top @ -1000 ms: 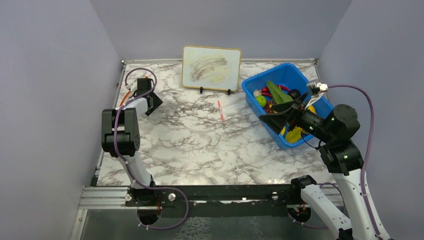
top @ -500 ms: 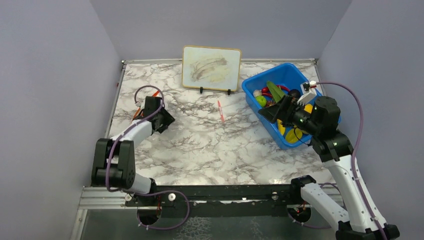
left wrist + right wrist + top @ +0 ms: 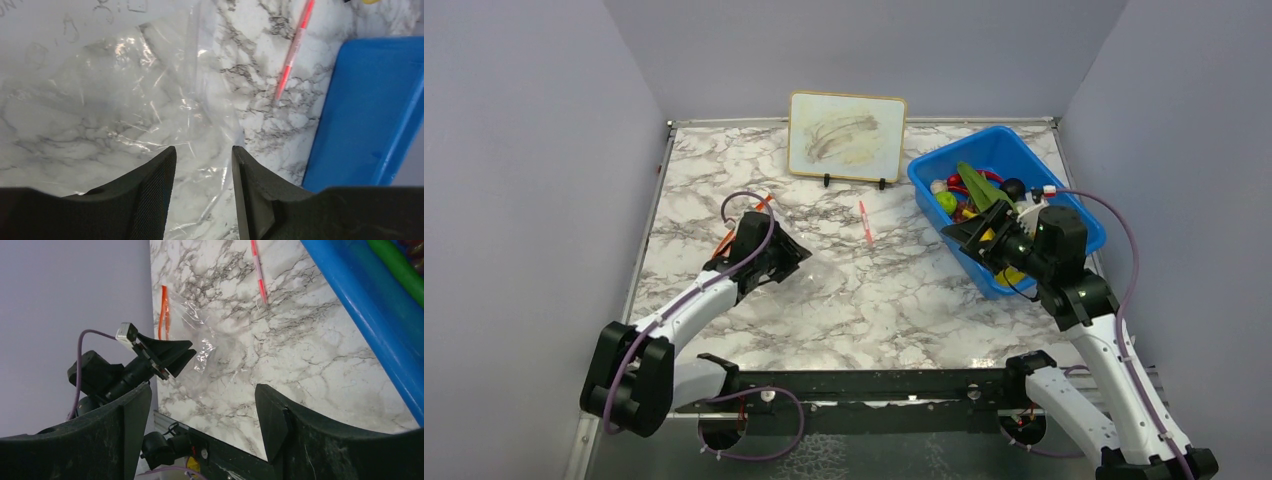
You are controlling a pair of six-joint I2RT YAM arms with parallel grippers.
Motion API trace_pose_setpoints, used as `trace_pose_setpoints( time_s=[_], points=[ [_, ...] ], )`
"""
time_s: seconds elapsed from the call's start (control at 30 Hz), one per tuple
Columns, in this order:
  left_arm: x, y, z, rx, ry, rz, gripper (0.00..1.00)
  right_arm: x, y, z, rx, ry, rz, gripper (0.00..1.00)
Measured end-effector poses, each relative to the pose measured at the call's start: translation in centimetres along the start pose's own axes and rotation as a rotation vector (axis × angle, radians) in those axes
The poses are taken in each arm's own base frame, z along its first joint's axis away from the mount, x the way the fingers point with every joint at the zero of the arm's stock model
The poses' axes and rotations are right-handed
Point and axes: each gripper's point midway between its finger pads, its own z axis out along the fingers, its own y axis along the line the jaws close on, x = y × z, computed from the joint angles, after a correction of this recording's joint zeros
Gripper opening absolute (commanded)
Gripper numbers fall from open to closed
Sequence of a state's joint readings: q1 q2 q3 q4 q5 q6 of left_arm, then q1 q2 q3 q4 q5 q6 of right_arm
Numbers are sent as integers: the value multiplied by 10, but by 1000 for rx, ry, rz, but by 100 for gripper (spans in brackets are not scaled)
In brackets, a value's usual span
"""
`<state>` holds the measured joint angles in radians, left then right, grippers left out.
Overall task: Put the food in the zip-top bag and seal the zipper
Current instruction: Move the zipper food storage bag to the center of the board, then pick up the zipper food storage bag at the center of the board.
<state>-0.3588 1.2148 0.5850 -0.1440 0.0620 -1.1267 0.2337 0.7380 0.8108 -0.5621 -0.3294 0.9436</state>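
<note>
Left gripper (image 3: 202, 150) had swung from the far-left edge to the zip-top bag (image 3: 125, 90), jaws parted, gripping nothing | right gripper (image 3: 202, 390) dropped nearer the blue bin (image 3: 1014, 135), splayed, empty | food (image 3: 974, 185) all in the bin | filling and sealing outstanding

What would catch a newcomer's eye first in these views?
The blue bin at back right, heaped with toy food, the right tool open at its near-left edge. Then the smudged whiteboard propped at back centre, and the clear zip-top bag lying on the marble by the open left tool.
</note>
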Motion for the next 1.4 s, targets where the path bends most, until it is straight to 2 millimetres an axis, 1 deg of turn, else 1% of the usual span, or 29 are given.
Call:
trace_pose_setpoints(
  time_s=[0.1, 0.17, 0.27, 0.4, 0.47, 0.53, 0.57, 0.63, 0.77, 0.8, 0.97, 1.0, 1.07, 1.2, 1.33, 1.4],
  points=[
    [-4, -17, -11, 57, -21, -3, 47, -2, 3, -1, -5, -13, 43, 75],
    [-12, -31, -22, 102, -48, 8, 47, -1, 2, 0, -2, -15, 70, 74],
    [-26, -50, -36, 152, -100, 54, 53, -1, -3, 3, 15, -16, 96, 72],
    [-48, -68, -57, 174, -191, 188, 58, 0, -9, 10, 42, -10, 118, 69],
    [-60, -74, -70, 171, -245, 261, 62, 3, -12, 16, 56, 3, 130, 68],
    [-71, -79, -86, 172, -304, 331, 66, 12, -14, 24, 69, 31, 132, 68],
    [-76, -81, -94, 170, -336, 373, 69, 19, -15, 30, 80, 52, 130, 68],
    [-84, -82, -109, 166, -383, 434, 81, 32, -12, 39, 87, 93, 121, 67],
    [-99, -85, -138, 153, -475, 527, 94, 74, -5, 61, 117, 188, 98, 63],
    [-104, -86, -147, 143, -500, 552, 99, 89, -3, 67, 128, 216, 88, 63],
    [-120, -88, -183, 116, -605, 627, 100, 153, 9, 94, 155, 301, 54, 64],
    [-122, -88, -188, 112, -620, 636, 100, 167, 14, 101, 146, 318, 42, 63],
    [-125, -88, -199, 113, -650, 653, 99, 187, 23, 113, 138, 342, 38, 62],
    [-128, -85, -213, 104, -686, 680, 99, 217, 44, 140, 125, 360, 60, 60],
    [-128, -80, -219, 91, -696, 698, 100, 236, 58, 168, 131, 355, 82, 60],
    [-127, -78, -221, 89, -697, 703, 100, 245, 62, 184, 142, 360, 95, 59]
  ],
)
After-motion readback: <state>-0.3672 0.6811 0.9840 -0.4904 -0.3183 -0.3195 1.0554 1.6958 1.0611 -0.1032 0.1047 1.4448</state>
